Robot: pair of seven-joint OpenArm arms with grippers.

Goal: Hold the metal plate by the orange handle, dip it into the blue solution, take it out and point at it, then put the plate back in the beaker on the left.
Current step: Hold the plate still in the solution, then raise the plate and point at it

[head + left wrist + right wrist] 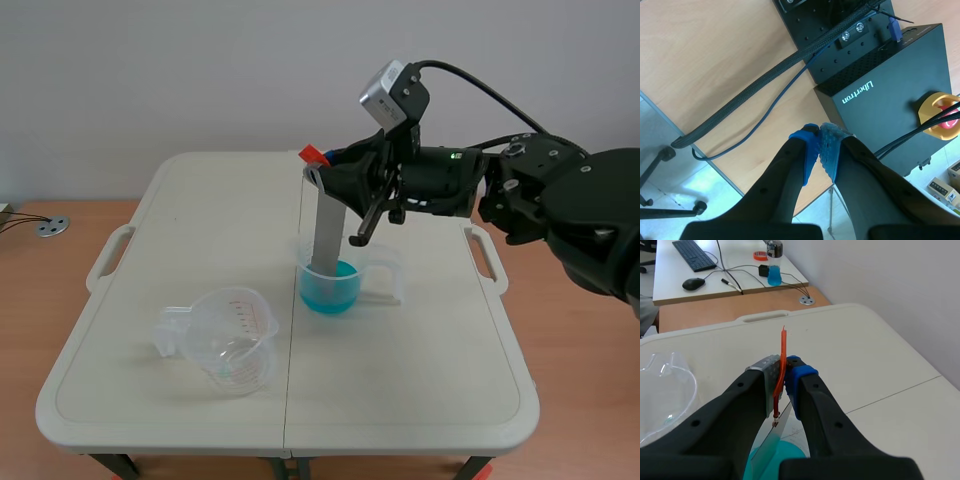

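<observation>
My right tool (324,168) comes in from 3 o'clock and is clamped on the orange handle (312,154). In the right wrist view the handle (783,355) is pinched thin between the pads. The metal plate (327,225) hangs near upright from the handle, and its lower end is down in the beaker (385,268) of blue solution (332,292). That beaker sits about mid-desk (200,220). The empty clear beaker (235,342) sits at roughly 8 o'clock from the blue one, apart from it and not touched. My left tool (820,145) shows only in its own wrist view. Its fingers are closed together with the pads meeting and nothing between them, over a wooden top with a black box (890,95) and cables (755,95).
</observation>
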